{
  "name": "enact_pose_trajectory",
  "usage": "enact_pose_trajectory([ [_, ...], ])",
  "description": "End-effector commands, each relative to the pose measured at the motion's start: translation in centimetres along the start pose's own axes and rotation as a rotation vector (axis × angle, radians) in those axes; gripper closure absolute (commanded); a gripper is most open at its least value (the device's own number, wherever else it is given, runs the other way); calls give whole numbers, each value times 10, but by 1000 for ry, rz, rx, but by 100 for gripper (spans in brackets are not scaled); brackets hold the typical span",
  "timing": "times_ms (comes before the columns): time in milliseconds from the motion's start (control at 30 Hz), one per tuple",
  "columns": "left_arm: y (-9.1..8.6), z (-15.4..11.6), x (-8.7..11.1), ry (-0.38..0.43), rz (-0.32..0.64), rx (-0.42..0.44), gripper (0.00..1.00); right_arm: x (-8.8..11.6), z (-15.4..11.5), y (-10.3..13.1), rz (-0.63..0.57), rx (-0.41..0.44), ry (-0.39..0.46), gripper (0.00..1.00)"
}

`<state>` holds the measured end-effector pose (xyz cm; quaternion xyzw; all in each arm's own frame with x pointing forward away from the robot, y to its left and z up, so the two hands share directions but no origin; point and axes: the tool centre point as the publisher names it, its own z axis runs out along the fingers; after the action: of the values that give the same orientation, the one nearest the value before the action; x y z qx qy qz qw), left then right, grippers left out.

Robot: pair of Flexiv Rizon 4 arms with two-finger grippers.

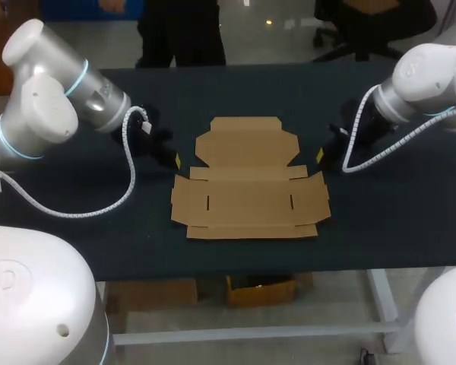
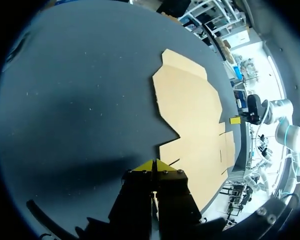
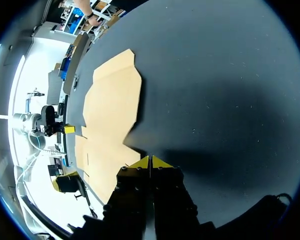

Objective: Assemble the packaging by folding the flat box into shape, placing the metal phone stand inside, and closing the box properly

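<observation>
Left arm point(image 1: 53, 106) enters over the table's left edge. Left hand point(image 1: 176, 160) hangs low over the dark table point(image 1: 410, 220), fingers pressed tip to tip with nothing between them. It sits just beside the left edge of the flat box point(image 1: 249, 181), by the notch where the narrower far panel meets the wider near panels; contact cannot be confirmed. The flat box is brown card, unfolded, lying flat at the middle of the table, nearer the robot-side edge than the far edge, flaps spread to both sides. Right hand point(image 1: 319, 155) is just beside the box's right edge at the matching notch, fingers likewise closed on nothing. Right arm point(image 1: 425, 84) enters over the table's right edge. Each wrist view shows the card ahead of and to one side of its own closed tips, with the other hand beyond the card's far side
</observation>
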<state>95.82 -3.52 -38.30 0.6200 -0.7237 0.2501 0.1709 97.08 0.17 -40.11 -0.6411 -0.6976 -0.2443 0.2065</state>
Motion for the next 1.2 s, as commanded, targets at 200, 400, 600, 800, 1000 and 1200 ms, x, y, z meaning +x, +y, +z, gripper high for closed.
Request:
enact_pose_trajectory([
  [200, -3, 11, -4, 24, -11, 13, 100, -1, 7, 5, -13, -9, 17, 100],
  [400, -1, 15, -6, 34, -13, 7, 100, 0, 14, 5, -15, 2, 24, 100],
  [600, -1, 19, -8, 43, -19, -1, 100, 0, 20, 2, -24, 13, 34, 100],
  [800, -1, 23, -10, 59, -26, -7, 100, -2, 24, 0, -43, 13, 42, 100],
  [1000, -1, 26, -12, 69, -34, -10, 100, -2, 27, 1, -51, 19, 51, 100],
  [1200, -1, 27, -14, 74, -45, -7, 100, 0, 29, 0, -59, 24, 60, 100],
])
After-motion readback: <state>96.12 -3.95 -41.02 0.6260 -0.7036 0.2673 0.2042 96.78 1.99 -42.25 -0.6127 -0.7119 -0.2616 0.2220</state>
